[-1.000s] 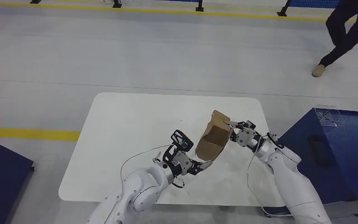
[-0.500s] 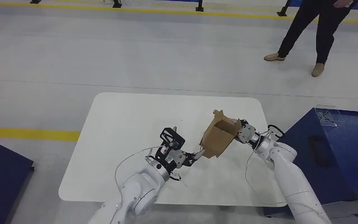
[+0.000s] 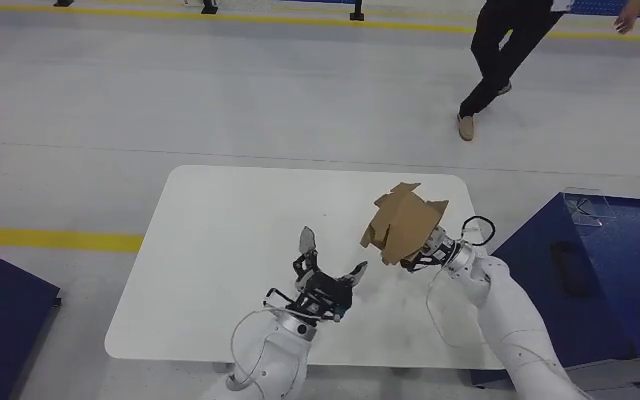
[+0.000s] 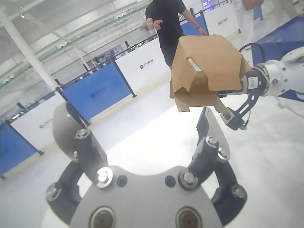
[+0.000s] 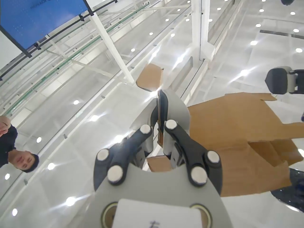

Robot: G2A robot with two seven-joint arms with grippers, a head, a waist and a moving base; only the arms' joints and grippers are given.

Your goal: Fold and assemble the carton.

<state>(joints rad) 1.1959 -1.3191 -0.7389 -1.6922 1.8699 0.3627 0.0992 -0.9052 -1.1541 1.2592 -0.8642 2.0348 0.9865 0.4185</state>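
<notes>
Table (image 3: 200, 300) beneath carton (image 3: 403, 225) in right tool (image 5: 159, 100)

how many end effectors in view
2. Left end effector: open, above the table's near middle. Right end effector: shut on the carton, above the table's right side.

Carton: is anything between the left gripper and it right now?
Nothing visible. The left gripper is open over the table, apart from the carton, with only open air between them. The right gripper is shut on a carton flap and holds the carton raised off the table.
</notes>
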